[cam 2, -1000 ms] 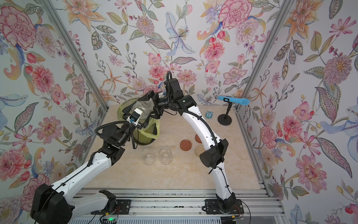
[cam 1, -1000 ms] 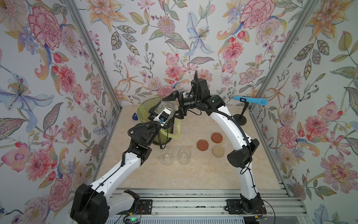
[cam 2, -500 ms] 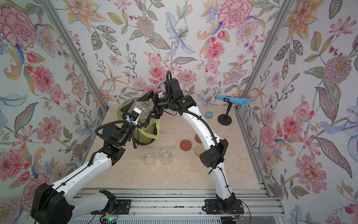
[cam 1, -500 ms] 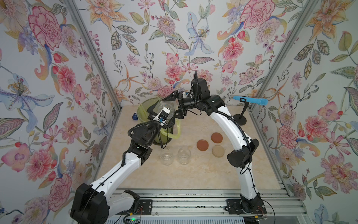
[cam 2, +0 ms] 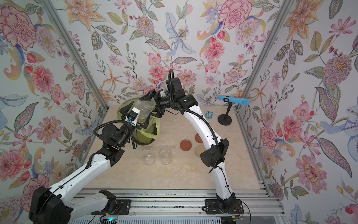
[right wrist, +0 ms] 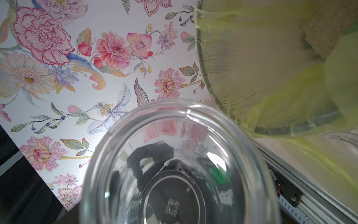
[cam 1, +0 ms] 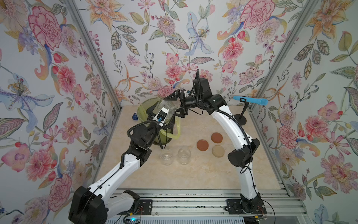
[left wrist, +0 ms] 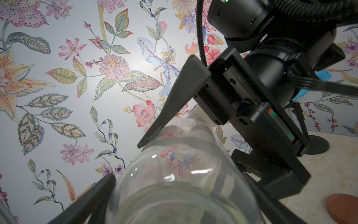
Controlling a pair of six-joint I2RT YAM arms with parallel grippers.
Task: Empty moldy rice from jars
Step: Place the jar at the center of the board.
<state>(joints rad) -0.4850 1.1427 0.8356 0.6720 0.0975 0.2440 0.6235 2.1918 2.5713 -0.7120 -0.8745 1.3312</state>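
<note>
Clear glass sits between both of your arms: the jar hangs tipped well over, mouth towards the right arm, above the green bin at the far left of the desk. Your left pincer is open around the jar's wide body from the near side. In the left wrist view one of its fingers shows beside the glass wall.

Your right pincer reaches in from the right and straddles the neck, with its upper finger lying along the jar's shoulder (whether it clamps or only rests there, you cannot tell from these views). The right wrist view looks straight into the jar's open mouth down to the embossed base, and the glass looks clear right through. Beyond it in that view, a pale beige grainy heap of rice lies inside the bin's yellow-green liner.

Nearer to you, around the middle of the desk, two more stand upright and open-topped, side by side: the left jar and the right jar, both see-through. Just right of them three lids lie close together: two reddish-brown lids and, nearest of the three, a beige lid.
</note>
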